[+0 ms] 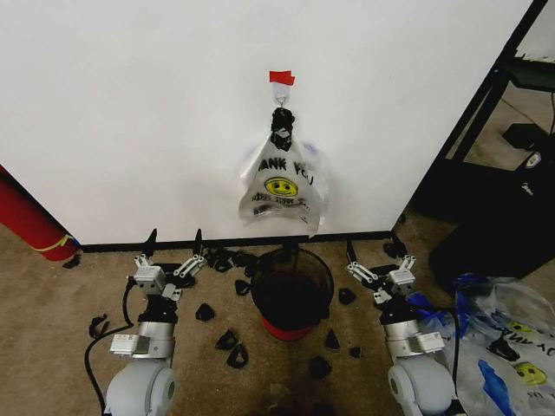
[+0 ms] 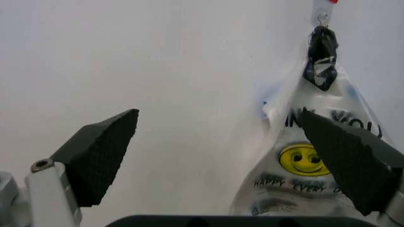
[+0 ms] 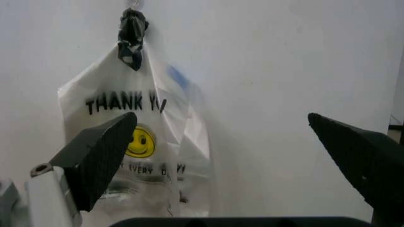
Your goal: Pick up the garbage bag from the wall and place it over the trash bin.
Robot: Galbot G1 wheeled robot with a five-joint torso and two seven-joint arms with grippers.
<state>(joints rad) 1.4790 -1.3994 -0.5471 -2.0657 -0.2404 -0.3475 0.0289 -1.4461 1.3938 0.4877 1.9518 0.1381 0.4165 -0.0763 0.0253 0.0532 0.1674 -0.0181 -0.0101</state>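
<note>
The garbage bag hangs on the white wall from a small hook under a red tape strip; it is translucent white with "THANK YOU" print and a yellow smiley face, its handles bunched dark at the hook. Both wrist views face it: garbage bag, garbage bag. The round black trash bin with a red base stands on the floor right under it. My left gripper is open, low and left of the bin. My right gripper is open, low and right of the bin.
Several small black scraps lie on the carpet around the bin. A red cylinder with a yellow band leans at the far left. More printed bags lie at the right, near a black rack.
</note>
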